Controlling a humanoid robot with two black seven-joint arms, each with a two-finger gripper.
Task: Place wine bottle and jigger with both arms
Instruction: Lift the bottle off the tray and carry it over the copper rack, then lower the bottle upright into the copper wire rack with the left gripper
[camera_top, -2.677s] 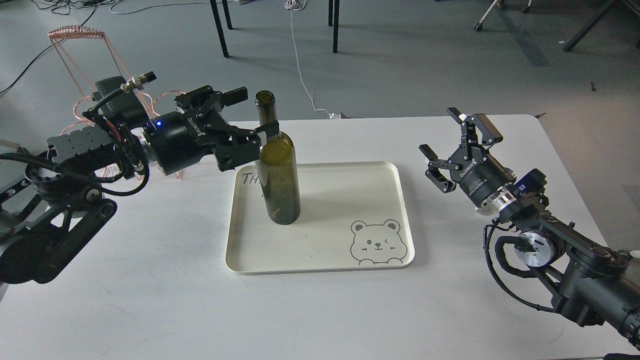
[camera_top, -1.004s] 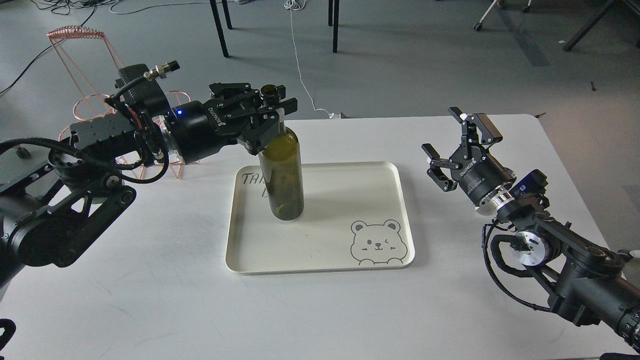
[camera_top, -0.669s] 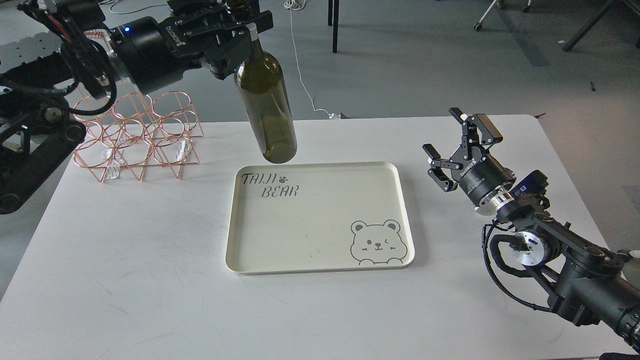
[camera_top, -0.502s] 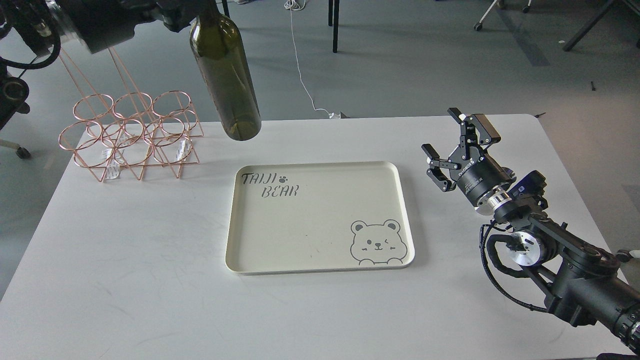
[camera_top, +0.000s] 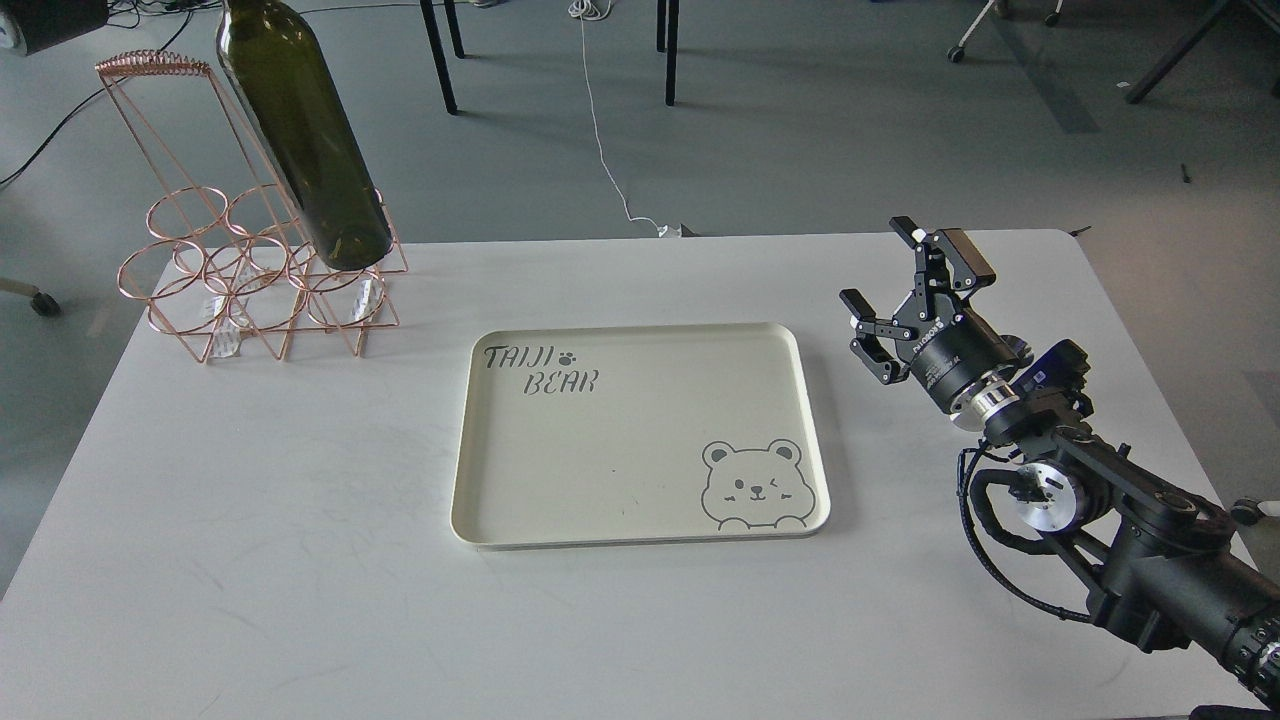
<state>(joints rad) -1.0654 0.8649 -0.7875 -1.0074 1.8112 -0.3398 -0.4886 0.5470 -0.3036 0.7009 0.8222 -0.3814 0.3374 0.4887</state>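
On the white counter (camera_top: 300, 560), our dark olive-green glass wine bottle (camera_top: 300, 130) hangs above the copper wire rack (camera_top: 250, 280), unplaced; right end effector (camera_top: 915, 290) open, empty; left unseen; no jigger visible.

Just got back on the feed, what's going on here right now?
The wine bottle hangs tilted in the air over the copper wire rack at the table's far left; its neck runs out of the top of the view, so whatever holds it is not visible. The cream tray sits in the middle of the white table. The right end effector hovers open near the right edge, holding nothing. No jigger is in sight.
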